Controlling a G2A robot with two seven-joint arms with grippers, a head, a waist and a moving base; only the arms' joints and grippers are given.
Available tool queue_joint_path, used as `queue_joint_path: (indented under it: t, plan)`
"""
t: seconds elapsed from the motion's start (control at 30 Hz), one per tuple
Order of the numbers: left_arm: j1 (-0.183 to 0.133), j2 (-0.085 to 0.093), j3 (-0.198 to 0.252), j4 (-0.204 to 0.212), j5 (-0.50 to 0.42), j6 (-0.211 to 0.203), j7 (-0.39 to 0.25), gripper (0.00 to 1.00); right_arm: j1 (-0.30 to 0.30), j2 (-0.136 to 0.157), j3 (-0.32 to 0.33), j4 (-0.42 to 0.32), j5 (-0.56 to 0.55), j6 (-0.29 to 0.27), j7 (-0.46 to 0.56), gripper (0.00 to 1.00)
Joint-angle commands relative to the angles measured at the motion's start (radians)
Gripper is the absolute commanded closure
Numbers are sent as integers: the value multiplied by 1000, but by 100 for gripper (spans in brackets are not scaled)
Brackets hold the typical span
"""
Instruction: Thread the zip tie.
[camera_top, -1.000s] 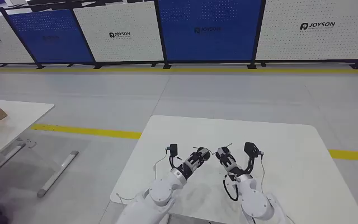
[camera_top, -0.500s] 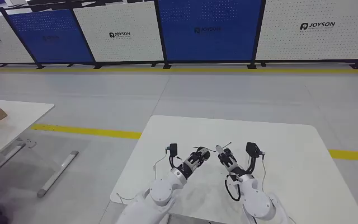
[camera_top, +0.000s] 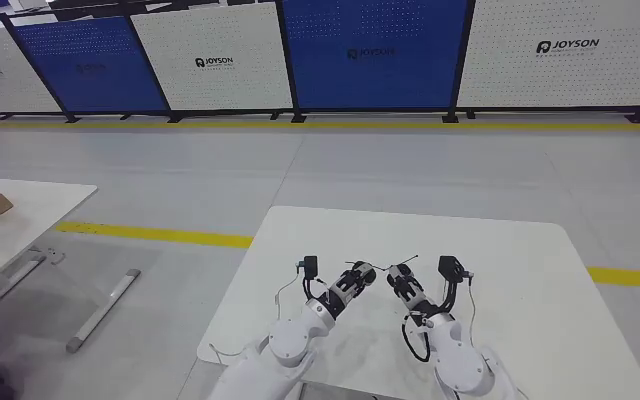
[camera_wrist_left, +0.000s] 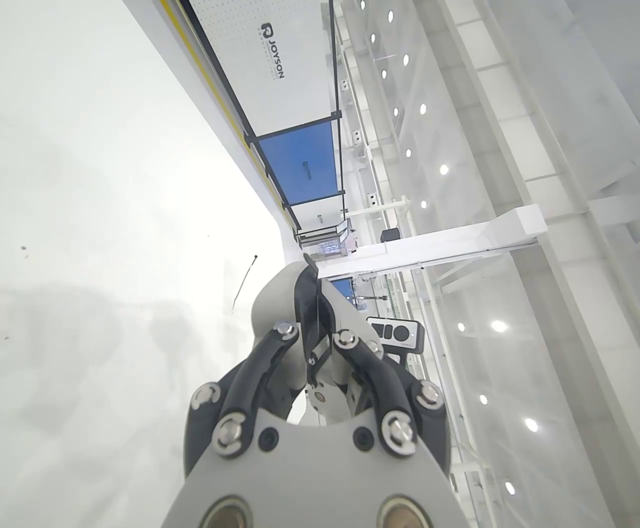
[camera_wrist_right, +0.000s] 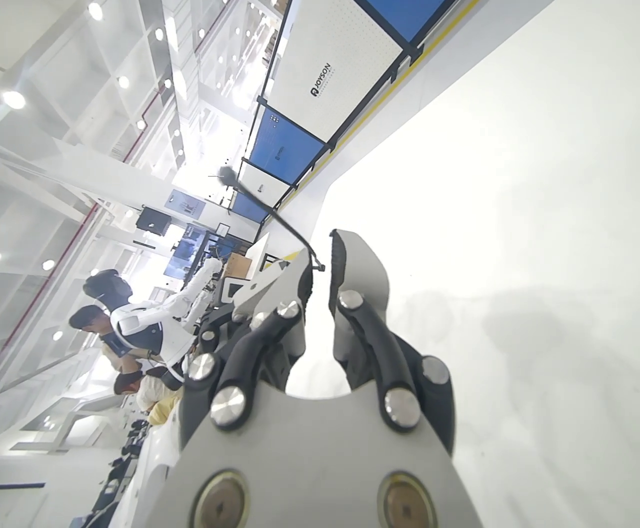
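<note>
Above the near half of the white desk (camera_top: 500, 250), the right end effector (camera_wrist_right: 320, 250), partly open, has a thin black zip tie (camera_wrist_right: 272, 212) loose between its fingers. The closed left end effector (camera_wrist_left: 312, 272) seems to pinch the strap. The tie looks light, springy and slippery, so it is best gripped near the tip.

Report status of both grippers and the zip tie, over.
Left gripper shut on the zip tie. Right gripper partly open around it, head end sticking out. Both close together above the table, nothing in the way.
</note>
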Motion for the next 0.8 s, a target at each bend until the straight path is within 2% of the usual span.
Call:
queue_joint_path:
  t: [0.0,0.27,0.5,0.67,0.77]
  plan:
    - [1,0,1,0,2,-1,-1,100,-1,1,2,-3,-2,0,0,84]
    - [3,0,-1,0,13,-3,1,100,-7,3,9,-17,-10,-1,3,79]
    - [4,-1,-2,1,6,-5,-3,100,-8,4,13,-21,-11,-2,0,82]
    - [4,-1,-2,2,8,-6,-3,100,-11,5,18,-28,-14,-2,-5,78]
    - [5,-2,-2,3,9,-8,-3,100,-13,6,20,-33,-15,-2,-8,81]
